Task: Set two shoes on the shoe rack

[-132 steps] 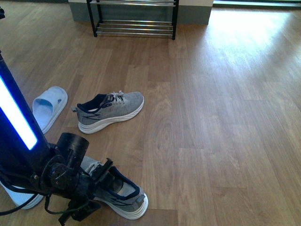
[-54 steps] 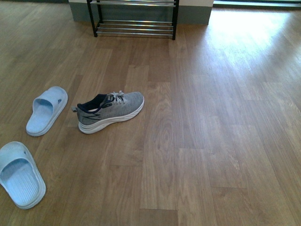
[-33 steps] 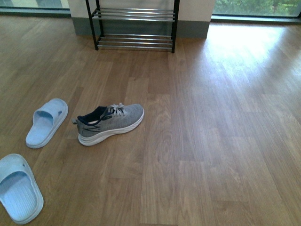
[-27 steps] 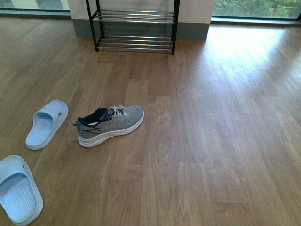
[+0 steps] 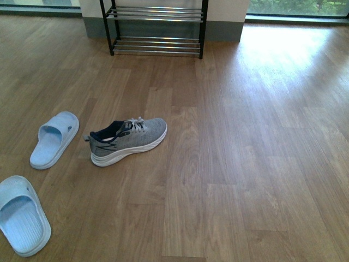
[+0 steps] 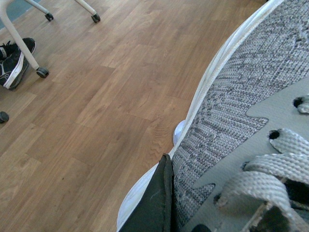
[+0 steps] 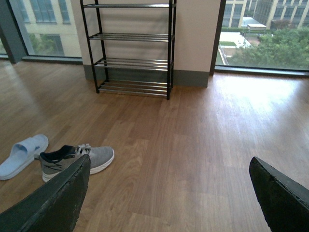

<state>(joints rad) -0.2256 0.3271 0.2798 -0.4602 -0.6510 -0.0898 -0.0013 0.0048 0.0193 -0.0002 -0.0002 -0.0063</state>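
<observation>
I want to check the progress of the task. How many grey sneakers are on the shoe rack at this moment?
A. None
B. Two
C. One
A: in the right wrist view all the bars of the shoe rack are bare; one grey sneaker lies on the floor, and the second sneaker fills the left wrist view.
</observation>
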